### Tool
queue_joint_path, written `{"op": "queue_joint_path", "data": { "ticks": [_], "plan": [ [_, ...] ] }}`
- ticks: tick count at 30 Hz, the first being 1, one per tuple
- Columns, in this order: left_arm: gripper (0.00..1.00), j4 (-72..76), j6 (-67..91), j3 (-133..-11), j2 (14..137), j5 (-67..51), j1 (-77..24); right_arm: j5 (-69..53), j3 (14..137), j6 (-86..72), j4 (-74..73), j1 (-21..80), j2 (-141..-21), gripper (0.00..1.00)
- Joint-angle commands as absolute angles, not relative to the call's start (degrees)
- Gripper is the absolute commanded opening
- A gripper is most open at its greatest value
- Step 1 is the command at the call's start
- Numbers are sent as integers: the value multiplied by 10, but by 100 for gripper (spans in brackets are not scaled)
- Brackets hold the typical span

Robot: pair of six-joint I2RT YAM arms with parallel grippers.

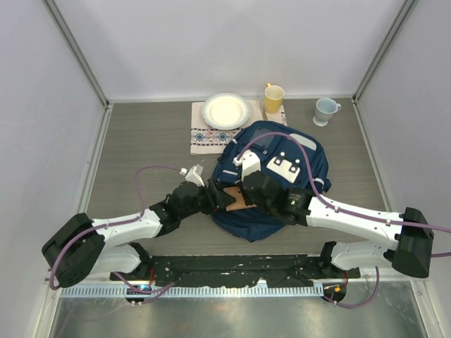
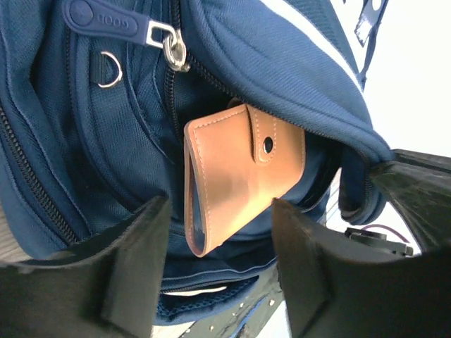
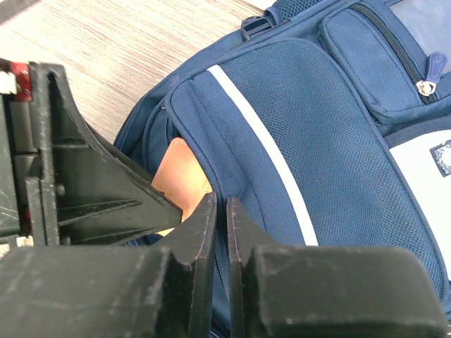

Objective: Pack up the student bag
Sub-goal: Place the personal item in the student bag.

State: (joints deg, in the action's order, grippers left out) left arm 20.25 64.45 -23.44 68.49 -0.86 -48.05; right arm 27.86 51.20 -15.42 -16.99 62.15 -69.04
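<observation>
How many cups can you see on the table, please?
2. A yellow cup stands at the back, just right of the white plate; a pale blue cup stands farther right. The student bag could hide others.

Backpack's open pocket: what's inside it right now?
A tan leather snap wallet sits partly inside the backpack pocket, its folded end sticking out. Its far end and anything deeper are hidden by blue fabric.

- The right gripper (image 3: 220,205), bottom centre, has its fingers almost together, pinching the student bag (image 3: 317,162) by its fabric edge.
- A tan leather item (image 3: 182,169) peeks from under that edge, centre left.
- Wood-grain table (image 3: 106,56), upper left.
</observation>
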Motion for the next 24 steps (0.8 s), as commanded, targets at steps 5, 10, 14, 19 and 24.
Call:
{"op": "queue_joint_path", "data": {
  "ticks": [5, 10, 14, 19, 24],
  "plan": [
    [30, 236, 646, -256, 722, -47, -501, 299, 533, -167, -115, 618, -672, 1],
    [5, 278, 650, -252, 708, -17, -501, 291, 531, -172, -114, 618, -672, 1],
    [0, 329, 657, -267, 733, 25, -501, 284, 526, -180, -108, 618, -671, 1],
    [0, 418, 668, -285, 793, 42, -501, 274, 525, -185, -109, 618, -668, 1],
    [0, 474, 669, -299, 855, 54, -501, 264, 517, -192, -110, 618, -664, 1]
  ]
}}
